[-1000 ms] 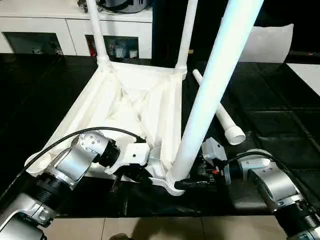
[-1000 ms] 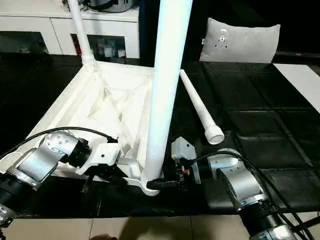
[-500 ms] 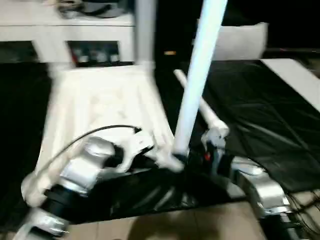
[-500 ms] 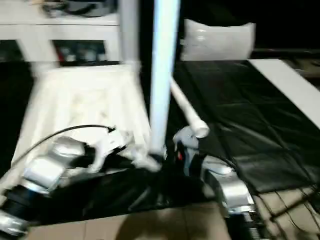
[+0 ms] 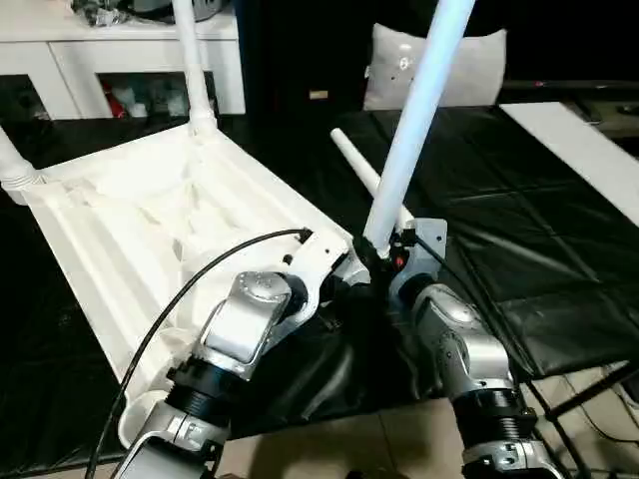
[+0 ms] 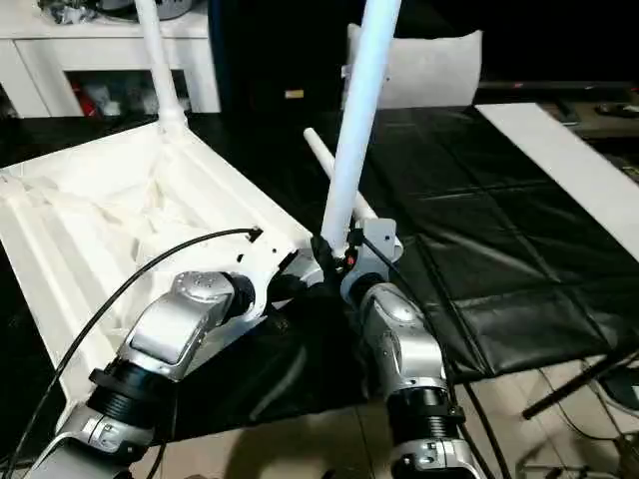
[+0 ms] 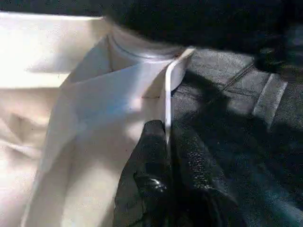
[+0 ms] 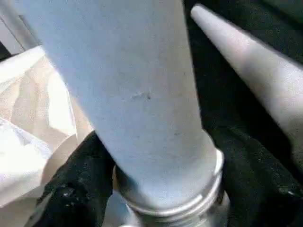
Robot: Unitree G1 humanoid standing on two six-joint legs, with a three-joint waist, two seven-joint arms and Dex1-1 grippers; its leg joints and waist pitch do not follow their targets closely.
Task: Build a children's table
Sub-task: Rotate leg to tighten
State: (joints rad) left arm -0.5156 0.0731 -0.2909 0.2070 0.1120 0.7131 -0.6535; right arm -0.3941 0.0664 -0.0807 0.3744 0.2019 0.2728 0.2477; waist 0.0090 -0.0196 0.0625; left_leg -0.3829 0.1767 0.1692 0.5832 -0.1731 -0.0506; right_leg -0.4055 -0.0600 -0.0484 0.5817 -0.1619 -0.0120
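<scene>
The white table top (image 5: 140, 215) lies ribbed underside up on the black mat. Two legs stand in its far sockets, one leg (image 5: 192, 62) at the back and another (image 5: 10, 165) at the left edge. A third leg (image 5: 414, 110) rises from the near right corner socket (image 7: 142, 52). My left gripper (image 7: 169, 151) is shut on the top's thin rim (image 7: 166, 101) beside that socket. My right gripper (image 8: 165, 189) is shut on the third leg (image 8: 142, 94) just above its base, one finger (image 8: 80, 184) on each side. A fourth leg (image 5: 359, 170) lies loose on the mat behind it.
A grey-white curved panel leans at the back. A white cabinet (image 5: 100, 70) with glass doors stands at the back left. A white board (image 5: 579, 150) lies at the right. The black mat (image 5: 519, 249) ends near the tiled floor (image 5: 349, 449) in front.
The whole view has shifted. The table top has swung round on the mat, and its held corner with the upright leg now sits right in front of the loose leg. Both grippers keep their hold.
</scene>
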